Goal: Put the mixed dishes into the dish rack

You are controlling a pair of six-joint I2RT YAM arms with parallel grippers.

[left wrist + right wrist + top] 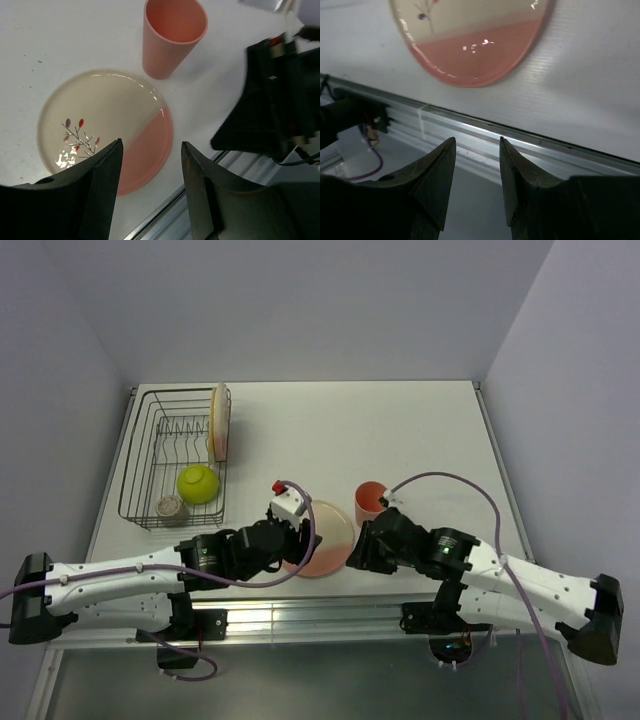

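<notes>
Near edge: both arm bases sit by the metal rail [330, 615] along the table [420, 430] front. Left gripper [150, 185] hangs over the near rim of a cream & pink plate [107, 127], fingers [102, 185] part open w/ a gap, nothing btwn them; tips sit above the plate's pink part, can't tell if touching. Right gripper [476, 175] is just right of that plate, over the table edge & rail, jaws also part open, empty. From the right wrist cam the plate's pink half & a bit of leaf sprig show past the fingers, plate lying flat on the table.

Just beyond the plate, to its right: pink cup [172, 35], upright, mouth up, beside the plate's rim, standing on the table, not in the rack.

Farther back left: black wire rack [140, 455]. In its near part a lime-yellow bowl [198, 483] and a small grey dish [169, 507] beside it, at the front left corner. At the rack's far right side plates [220, 420] stand on edge, cream/yellow rims; can't tell how many.
</notes>
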